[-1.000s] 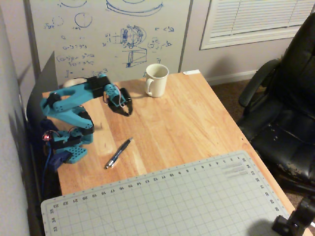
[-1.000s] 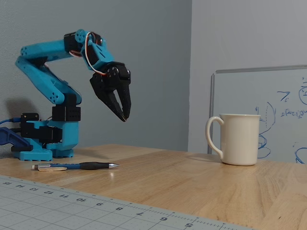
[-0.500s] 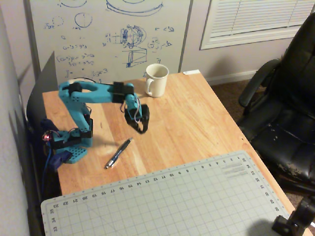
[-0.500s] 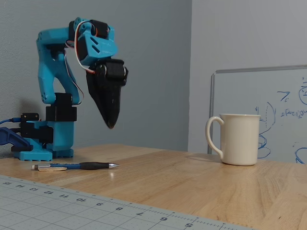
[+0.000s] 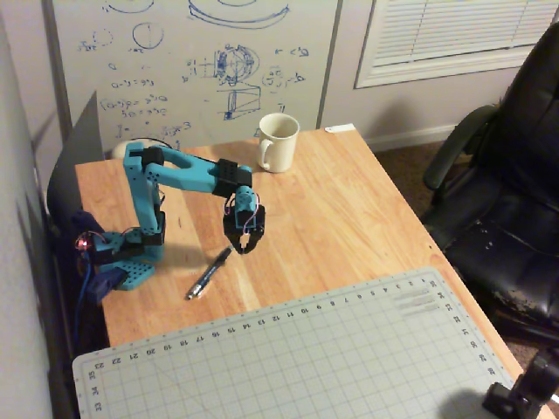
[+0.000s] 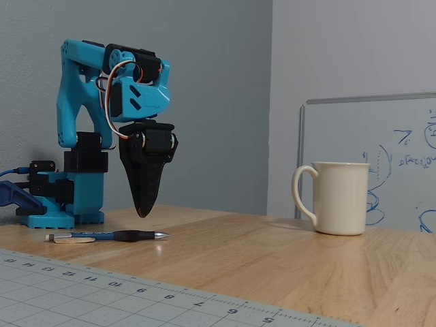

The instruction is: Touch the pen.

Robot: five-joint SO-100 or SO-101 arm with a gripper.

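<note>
The pen is slim and dark with a silvery tip. It lies flat on the wooden table, slanting from near the gripper down to the lower left in the overhead view. In the fixed view the pen lies level on the table, tip pointing right. My gripper has black fingers pointing down, just right of the pen's upper end. In the fixed view the gripper hangs above the table behind the pen, apart from it. Its fingers are closed together and hold nothing.
A cream mug stands at the table's far edge; it also shows at the right of the fixed view. A grey cutting mat covers the table's near part. The arm's blue base sits at the left. A black office chair stands to the right.
</note>
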